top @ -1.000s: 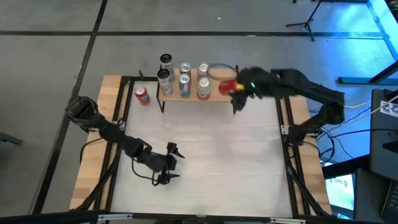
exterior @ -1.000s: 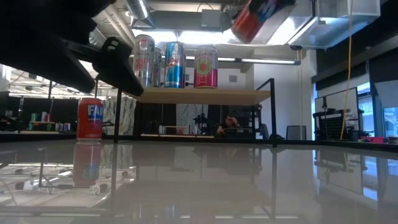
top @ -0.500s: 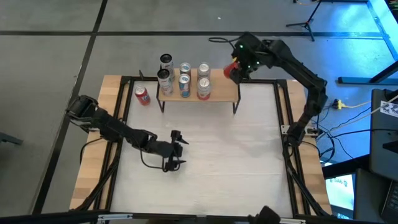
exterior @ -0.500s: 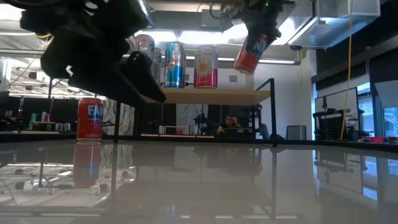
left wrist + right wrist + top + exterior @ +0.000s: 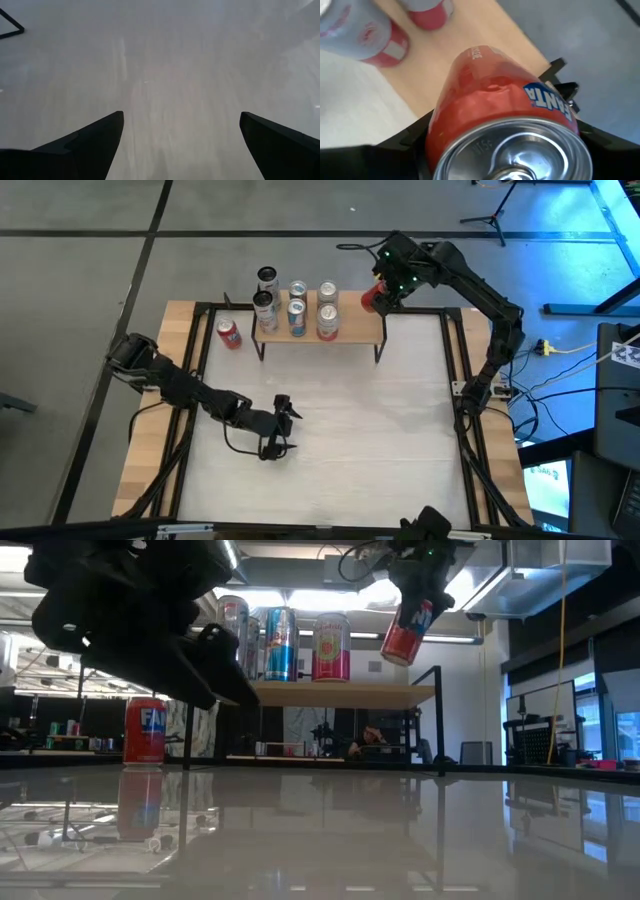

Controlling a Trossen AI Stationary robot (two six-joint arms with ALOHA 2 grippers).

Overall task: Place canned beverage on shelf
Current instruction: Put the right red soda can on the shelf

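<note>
The shelf is a light-wood board on thin black legs at the table's far side; it shows too in the low view and the right wrist view. Several cans stand on its left part. My right gripper is shut on a red Fanta can, above the board's far right corner. A second red can stands on the table left of the shelf. My left gripper is open and empty over the table's middle. My right gripper pinches the red can's side wall between its two fingers, near the can's top end, whose pull-tab lid faces the wrist camera. The fingers come slanting down from above. The can is tilted, lifted clear above the shelf board.
A pink-and-white can stands nearest the held can; the board's right part beside it is bare. A black frame runs round the white tabletop. Beyond the table a person sits.
My right gripper has carried the red can toward the table's far edge and down, from in front of the shelf's right end to just above its far right corner; the can stays tilted. My left gripper has shifted a little toward the far edge.
</note>
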